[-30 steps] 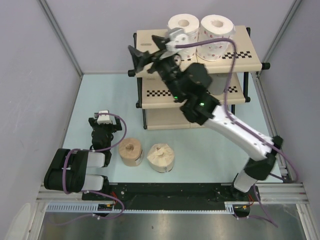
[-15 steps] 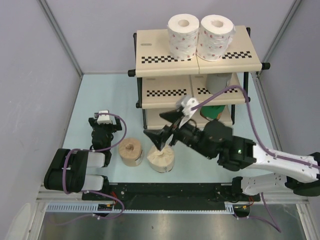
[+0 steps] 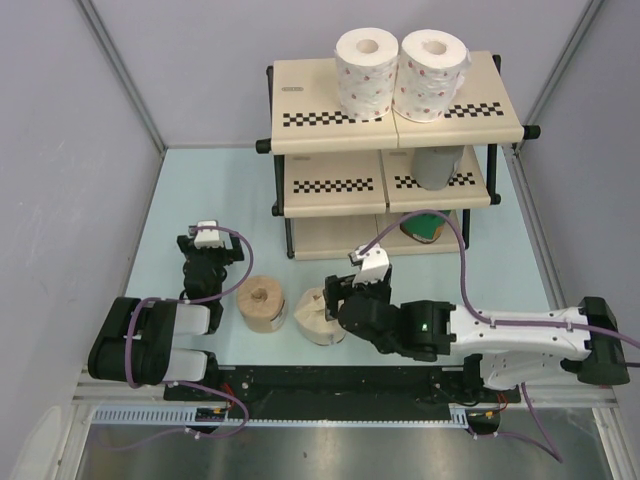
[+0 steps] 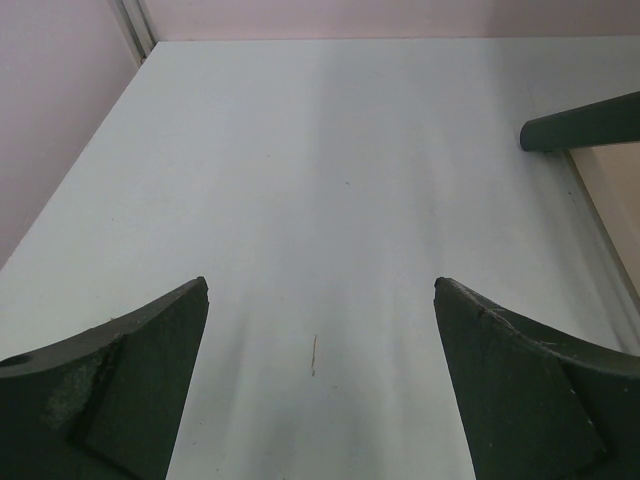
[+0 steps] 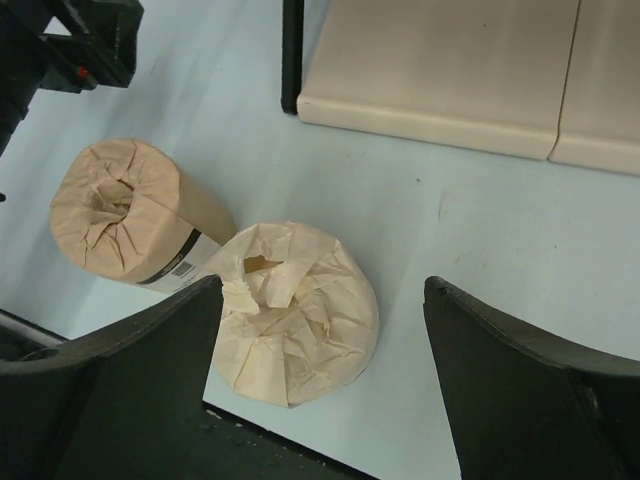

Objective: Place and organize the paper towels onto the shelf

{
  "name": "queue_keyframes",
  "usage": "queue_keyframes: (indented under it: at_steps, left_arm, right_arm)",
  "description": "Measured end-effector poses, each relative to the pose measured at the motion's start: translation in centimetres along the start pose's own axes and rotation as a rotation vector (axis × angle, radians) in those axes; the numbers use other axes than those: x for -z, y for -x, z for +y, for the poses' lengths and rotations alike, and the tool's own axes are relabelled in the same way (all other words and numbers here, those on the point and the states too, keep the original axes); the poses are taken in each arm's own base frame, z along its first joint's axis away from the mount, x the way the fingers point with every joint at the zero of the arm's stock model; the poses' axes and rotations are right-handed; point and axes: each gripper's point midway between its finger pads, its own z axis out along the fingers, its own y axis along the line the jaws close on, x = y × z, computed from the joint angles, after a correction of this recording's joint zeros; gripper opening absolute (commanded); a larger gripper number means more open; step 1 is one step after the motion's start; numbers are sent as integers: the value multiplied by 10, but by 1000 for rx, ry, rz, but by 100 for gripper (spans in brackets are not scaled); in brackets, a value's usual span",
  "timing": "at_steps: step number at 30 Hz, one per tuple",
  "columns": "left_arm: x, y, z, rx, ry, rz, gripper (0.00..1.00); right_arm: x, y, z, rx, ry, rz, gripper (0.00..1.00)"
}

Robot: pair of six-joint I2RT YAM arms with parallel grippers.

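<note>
From above, the right gripper (image 3: 335, 300) has swung down from the top tier of the shelf (image 3: 310, 85) to the near edge of the table (image 3: 220, 190). Its jaws are wide over the cream roll (image 3: 313, 320), which stands just beside the tan roll (image 3: 262, 305). Two dotted white rolls (image 3: 365, 72) sit on the top tier, a grey roll (image 3: 435, 167) on the middle and a green roll (image 3: 428, 225) on the bottom — four shelved, two left.

The left wrist view shows the left gripper (image 4: 320, 300) spread wide over bare table, holding nothing.

The right wrist view looks down on the cream roll between the open jaws — not yet gripped. Closing on it looks like the next move.
</note>
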Motion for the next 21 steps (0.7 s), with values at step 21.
queue_keyframes:
  at_steps: [21]
  left_arm:
    - [0, 0, 0, 0, 0, 0, 100]
  right_arm:
    - [-42, -59, 2, -119, -5, 247, 86]
